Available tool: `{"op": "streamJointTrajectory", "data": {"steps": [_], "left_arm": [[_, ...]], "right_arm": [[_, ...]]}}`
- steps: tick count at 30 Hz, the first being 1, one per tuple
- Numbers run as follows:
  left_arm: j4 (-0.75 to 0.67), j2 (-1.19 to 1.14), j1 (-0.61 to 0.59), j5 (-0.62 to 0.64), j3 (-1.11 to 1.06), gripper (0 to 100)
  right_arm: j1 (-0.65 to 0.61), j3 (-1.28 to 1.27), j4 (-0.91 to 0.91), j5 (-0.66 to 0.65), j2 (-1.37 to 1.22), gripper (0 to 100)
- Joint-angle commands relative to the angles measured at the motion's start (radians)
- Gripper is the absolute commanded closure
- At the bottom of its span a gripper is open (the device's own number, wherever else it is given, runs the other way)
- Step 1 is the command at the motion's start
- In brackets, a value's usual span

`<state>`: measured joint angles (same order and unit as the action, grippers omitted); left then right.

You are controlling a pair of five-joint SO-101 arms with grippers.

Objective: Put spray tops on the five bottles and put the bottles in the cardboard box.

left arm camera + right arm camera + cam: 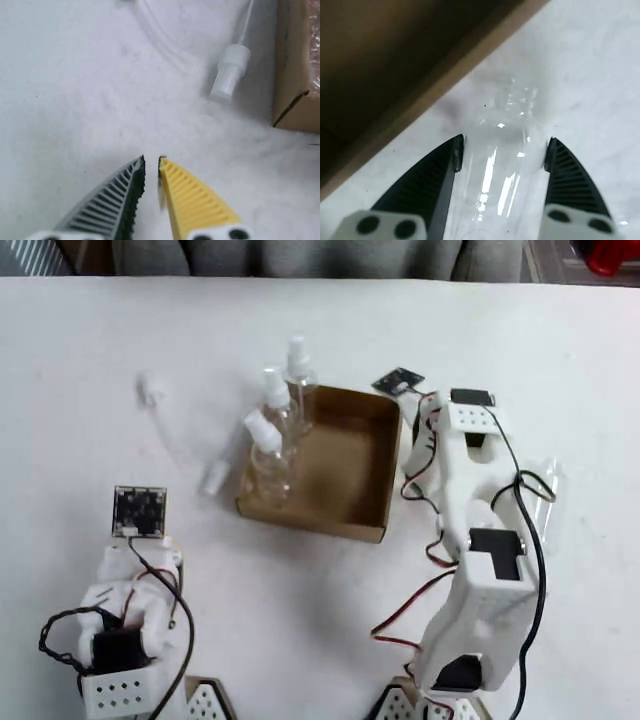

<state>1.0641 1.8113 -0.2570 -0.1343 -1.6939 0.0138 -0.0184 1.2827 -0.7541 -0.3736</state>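
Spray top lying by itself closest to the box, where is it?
In the high view the spray top lies on the table just left of the cardboard box, ahead of the left hand.

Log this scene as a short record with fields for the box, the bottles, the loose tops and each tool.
box: cardboard box, open, middle of the table
in box: three capped bottles, upright along one wall
loose: two spray tops lying on the table
left tool: shut, empty, above bare table
right tool: closed on a clear bottle beside the box wall
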Motion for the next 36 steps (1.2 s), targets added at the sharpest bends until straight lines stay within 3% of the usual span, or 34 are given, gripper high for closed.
{"op": "streamJointTrajectory", "data": {"steps": [1, 4, 8, 10, 16, 20, 30, 36], "left_arm": [[-0.009, -0.002, -0.008, -0.011, 0.0, 94], [-0.009, -0.002, -0.008, -0.011, 0.0, 94], [-0.009, -0.002, -0.008, -0.011, 0.0, 94], [-0.009, -0.002, -0.008, -0.011, 0.0, 94], [-0.009, -0.002, -0.008, -0.011, 0.0, 94], [-0.009, -0.002, -0.008, -0.011, 0.0, 94], [-0.009, -0.002, -0.008, -0.011, 0.0, 94], [-0.009, -0.002, -0.008, -0.011, 0.0, 94]], "right_arm": [[0.01, 0.04, -0.007, -0.008, 0.008, 77.2], [0.03, 0.044, 0.004, -0.005, 0.01, 81.3], [0.053, 0.109, 0.047, 0.0, 0.01, 99.5], [0.073, 0.153, 0.104, 0.026, 0.01, 95.4], [0.151, 0.37, 0.337, 0.298, 0.01, 97.9], [0.2, 0.446, 0.443, 0.385, 0.039, 98.2], [0.326, 0.129, 0.437, 0.37, 0.426, 98.2], [0.337, -0.114, 0.394, 0.338, 0.588, 98.2]]}}
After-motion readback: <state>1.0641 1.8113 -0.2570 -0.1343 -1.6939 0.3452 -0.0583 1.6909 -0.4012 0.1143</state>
